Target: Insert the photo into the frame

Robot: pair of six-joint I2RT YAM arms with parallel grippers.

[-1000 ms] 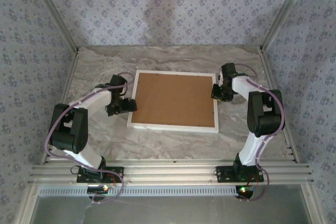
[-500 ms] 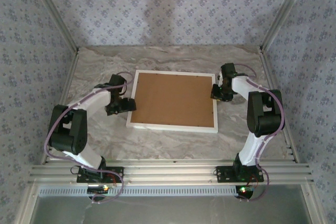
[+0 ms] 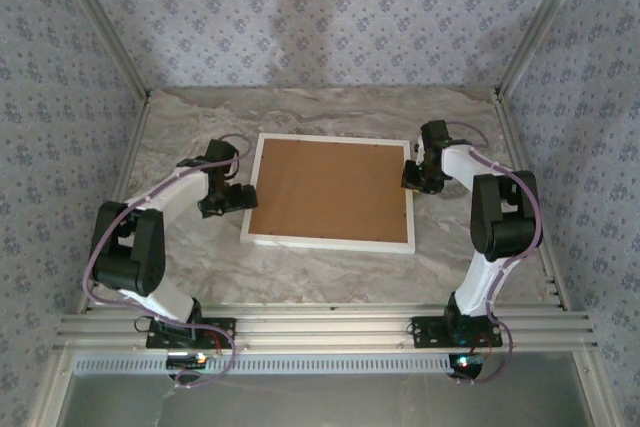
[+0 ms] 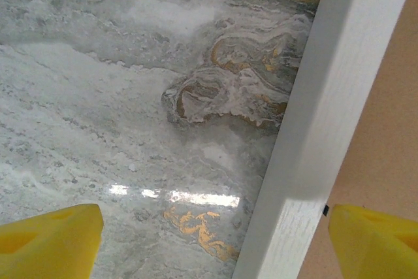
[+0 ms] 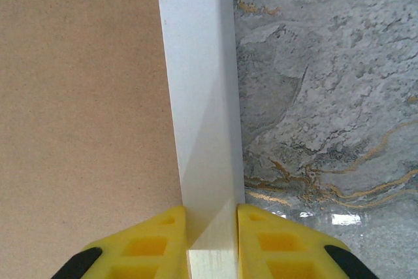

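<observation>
The white frame point(image 3: 330, 241) lies flat in the middle of the table with a plain brown backing board point(image 3: 332, 190) filling it. The photo is hidden. My right gripper point(image 3: 412, 179) is at the frame's right side. In the right wrist view the gripper point(image 5: 212, 243) is shut on the white moulding point(image 5: 199, 96), one yellow finger point(image 5: 157, 243) pressing on each side. My left gripper point(image 3: 236, 197) is at the frame's left side. It stands open point(image 4: 212, 243) and straddles the moulding point(image 4: 326, 96), one finger point(image 4: 49, 240) over the marble and the other over the board point(image 4: 392, 129).
The table top point(image 3: 200, 127) is grey marble with gold veins. Patterned walls and metal posts close it in at the back and both sides. An aluminium rail point(image 3: 320, 327) carrying the arm bases runs along the near edge.
The left gripper has shifted very slightly toward the far side along the frame's left edge. The right gripper and the frame have not moved.
</observation>
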